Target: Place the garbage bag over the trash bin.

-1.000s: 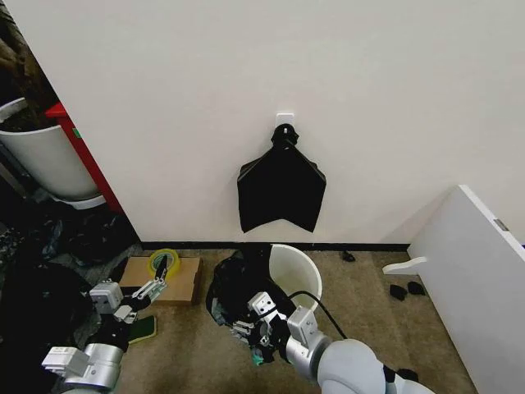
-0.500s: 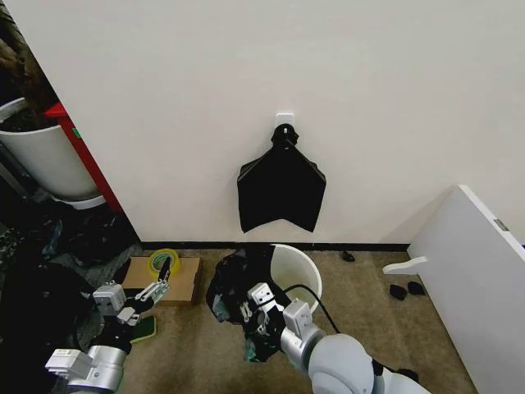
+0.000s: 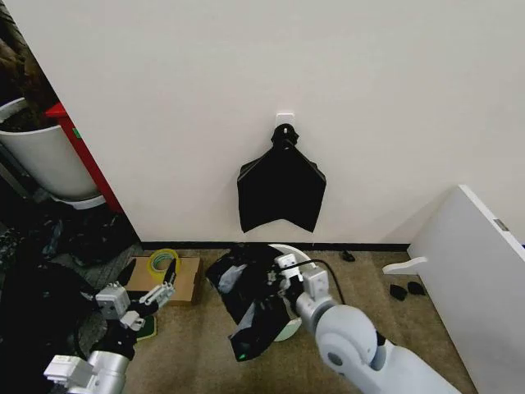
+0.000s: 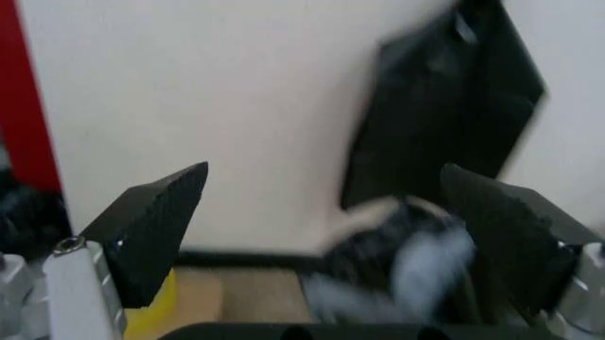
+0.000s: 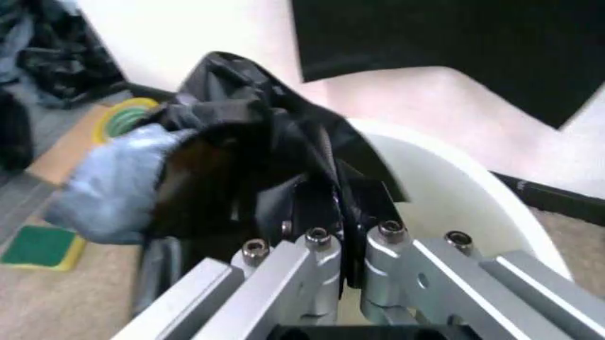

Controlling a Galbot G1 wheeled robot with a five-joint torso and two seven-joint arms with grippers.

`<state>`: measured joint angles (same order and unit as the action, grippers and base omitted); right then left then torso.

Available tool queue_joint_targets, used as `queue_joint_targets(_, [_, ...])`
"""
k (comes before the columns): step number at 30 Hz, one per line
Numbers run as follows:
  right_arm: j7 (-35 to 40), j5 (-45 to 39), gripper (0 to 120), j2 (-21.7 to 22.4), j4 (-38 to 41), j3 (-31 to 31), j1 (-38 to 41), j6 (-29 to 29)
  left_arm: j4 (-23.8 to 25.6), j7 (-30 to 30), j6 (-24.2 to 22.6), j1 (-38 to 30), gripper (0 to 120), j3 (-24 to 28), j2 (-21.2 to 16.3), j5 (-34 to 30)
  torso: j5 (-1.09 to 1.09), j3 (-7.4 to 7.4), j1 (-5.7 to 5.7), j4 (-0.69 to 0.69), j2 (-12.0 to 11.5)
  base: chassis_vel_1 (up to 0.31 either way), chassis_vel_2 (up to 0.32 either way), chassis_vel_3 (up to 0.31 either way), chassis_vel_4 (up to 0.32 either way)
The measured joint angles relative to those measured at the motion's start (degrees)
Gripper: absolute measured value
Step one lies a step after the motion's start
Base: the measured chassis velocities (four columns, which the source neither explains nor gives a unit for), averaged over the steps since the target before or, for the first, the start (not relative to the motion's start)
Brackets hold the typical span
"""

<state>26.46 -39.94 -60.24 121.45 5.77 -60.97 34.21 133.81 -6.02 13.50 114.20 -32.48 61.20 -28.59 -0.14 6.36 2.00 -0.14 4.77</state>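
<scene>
The fingers [image 5: 326, 244] of the right gripper [image 3: 283, 275] are pinched shut on a fold of the garbage bag [image 3: 250, 304], and over the last second that gripper has swung farther from the robot, toward the wall. The bag has come along with it: a second ago it lay draped over the left side of the trash bin [image 3: 305, 263], and now it hangs from the fingers as a long crinkled drape, its upper part bunched against the bin's near-left rim and its tail trailing down to the carpet. The white bin stands on the floor just below the wall, its mouth partly covered by the bag. In my judgement the bag is at rim level but not opened, so its mouth has yet to be spread over the rim.

The left gripper [image 3: 160, 291] hangs low at the left with its fingers [image 4: 156, 227] spread apart and nothing between them, near the roll of yellow tape [image 3: 162, 263] on the flat cardboard box [image 3: 184, 275]. A flat black bundle [image 3: 281, 189] hangs on the wall above the bin.
</scene>
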Motion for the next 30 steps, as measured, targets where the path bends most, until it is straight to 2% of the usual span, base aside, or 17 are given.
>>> queue_joint_targets(2, [0.02,0.37,0,0.17,-0.35,-1.09,-0.6,-0.09,0.63,0.01,0.01,3.96,95,2.11,0.17,2.81,0.01,0.0,0.0,0.01,0.0,0.0,0.0,0.0,0.0])
queue_joint_targets(7, [-0.24,1.51,0,0.62,-0.66,-2.96,-1.49,-0.34,0.26,-0.18,0.0,7.68,95,4.16,0.67,8.46,0.02,0.0,0.0,0.01,0.0,0.0,0.0,0.0,0.0])
queue_joint_targets(16, [-3.74,5.57,0,2.5,-2.13,-4.35,-2.56,-1.98,-1.45,-1.2,-2.22,4.48,94,5.3,0.04,8.83,0.01,0.0,0.0,0.02,0.0,0.0,0.0,0.0,0.0])
queue_joint_targets(17, [-4.24,5.81,0,2.76,-2.31,-4.58,-2.71,-2.26,-1.45,-1.85,-3.67,2.2,94,5.84,-0.3,7.79,0.01,0.0,0.0,0.02,0.0,0.0,0.0,0.0,0.0])
queue_joint_targets(18, [-6.06,6.39,0,3.58,-2.36,-5.37,-3.74,-3.07,-1.58,-3.86,-7.6,-5.0,91,8.32,-1.56,5.72,0.0,0.01,0.0,-0.01,0.0,0.0,0.0,0.0,0.0])
queue_joint_targets(20, [-7.4,7.72,0,4.16,-2.14,-5.6,-4.96,-3.7,-1.57,-5.3,-10.47,-8.87,91,10.6,-2.75,3.57,0.01,0.01,0.0,0.0,0.0,0.0,0.0,0.0,0.0])
queue_joint_targets(21, [-7.4,7.72,0,4.16,-2.14,-5.6,-4.96,-3.7,-1.57,-5.3,-10.47,-8.87,91,10.6,-2.75,3.57,0.01,0.01,0.0,0.0,0.0,0.0,0.0,0.0,0.0])
queue_joint_targets(24, [-8.32,9.18,0,4.32,-1.87,-5.61,-6.36,-4.18,-2.33,-8.54,-15.5,-14.03,91,14.94,-4.42,-0.16,0.02,0.01,0.0,0.0,0.0,0.0,0.0,0.0,0.0])
queue_joint_targets(25, [-8.32,9.18,0,4.32,-1.87,-5.61,-6.36,-4.18,-2.33,-8.54,-15.5,-14.03,91,14.94,-4.42,-0.16,0.02,0.01,0.0,0.0,0.0,0.0,0.0,0.0,0.0])
queue_joint_targets(29, [-8.31,9.45,0,3.89,-1.86,-5.84,-7.13,-4.21,-7.68,-12.1,-19.62,-20.14,90,22.27,-4.93,-0.96,0.0,0.01,0.0,0.01,0.0,0.0,0.0,0.0,0.0])
queue_joint_targets(30, [-8.31,9.45,0,3.89,-1.86,-5.84,-7.13,-4.21,-7.68,-12.1,-19.62,-20.14,90,22.27,-4.93,-0.96,0.0,0.01,0.0,0.01,0.0,0.0,0.0,0.0,0.0])
